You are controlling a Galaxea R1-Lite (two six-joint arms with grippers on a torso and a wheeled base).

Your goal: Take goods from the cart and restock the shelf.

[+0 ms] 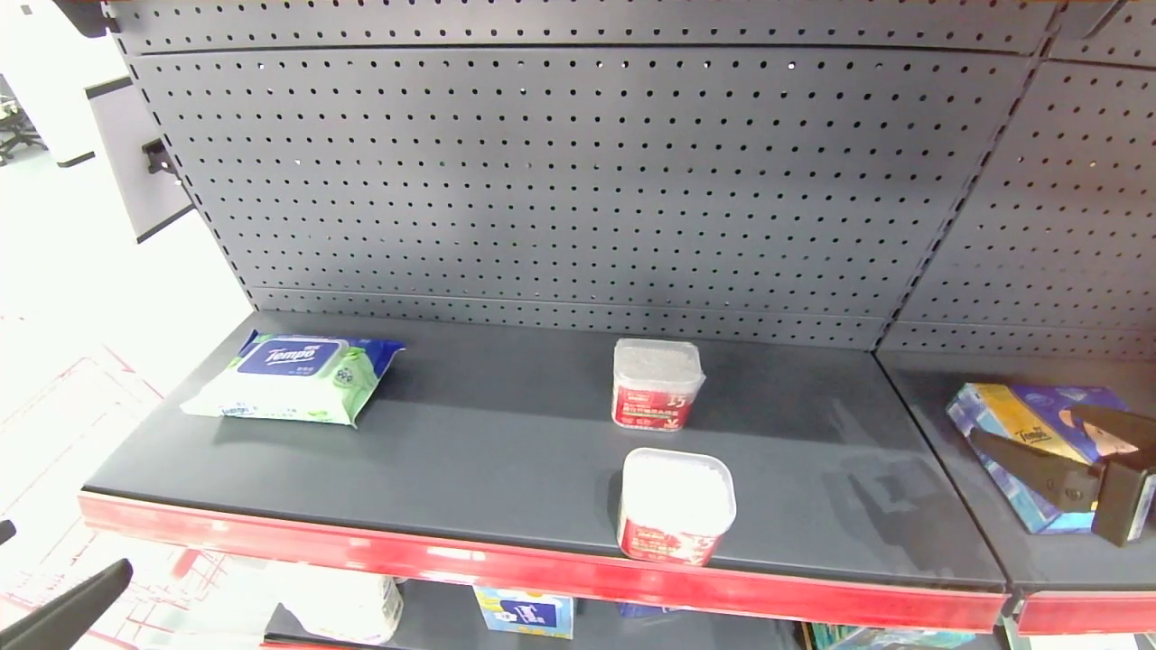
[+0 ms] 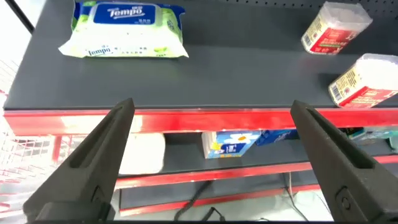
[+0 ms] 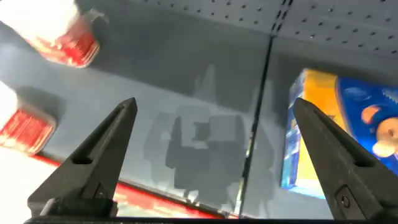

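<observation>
Left end effector point(image 2: 211, 104) hangs released before the shelf point(image 2: 186, 74) (right end effector point(image 3: 214, 101) likewise spread, by a blue box point(image 3: 348, 118)).

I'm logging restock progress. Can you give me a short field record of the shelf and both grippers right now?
shelf: dark deck, red front edge
left part: wipes pack, lying flat
middle: rear tub and front tub, apart; front tub near the edge
right bay: blue pack, lying flat
lower shelf: blue box
left gripper: open, empty, in front of the shelf edge
right gripper: open, at the right bay beside the blue pack, not gripping it
</observation>
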